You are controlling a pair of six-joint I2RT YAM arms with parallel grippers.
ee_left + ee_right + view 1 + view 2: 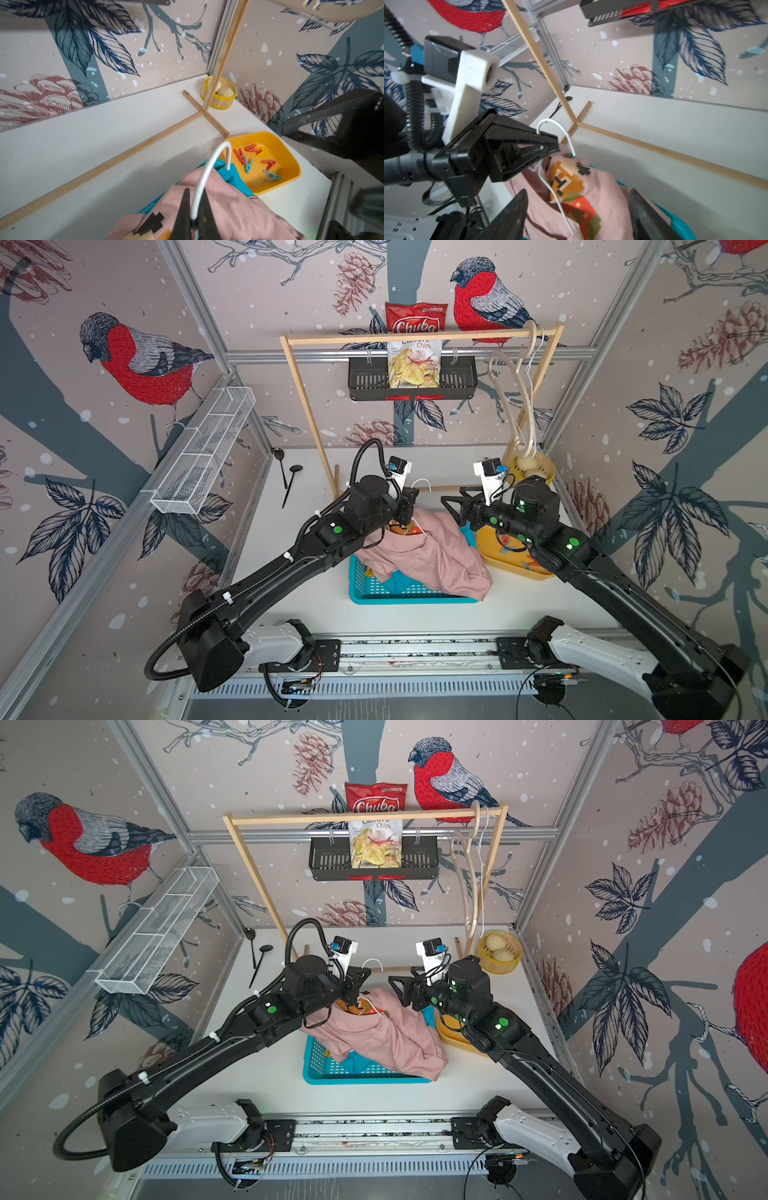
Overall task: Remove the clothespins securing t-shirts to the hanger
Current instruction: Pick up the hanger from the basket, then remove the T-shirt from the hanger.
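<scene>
Six clothespins (270, 164) lie loose in yellow tray (494, 562), right of centre in both top views. None visible on pink t-shirt (440, 560), draped over teal basket (374, 593) at centre. Left gripper (194, 218) clamped on hook of white hanger (204, 174). Right gripper (576, 195) has jaws apart, above shirt. Judgement: unpinning apparently complete. Next move calls for checking hidden folds while holding hanger steady.

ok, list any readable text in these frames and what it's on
"Chuba": white lettering on the red top of the red-and-white foil crisp bag in the black slotted hanging basket.
"Cassava Chips": same bag's white panel, "Cassava" half hidden by the wooden rack rail.
Tiny lettering at the bag's top, small print lower down: too small to read.
Pale pink t-shirt: pixel picture only, no words.
</scene>
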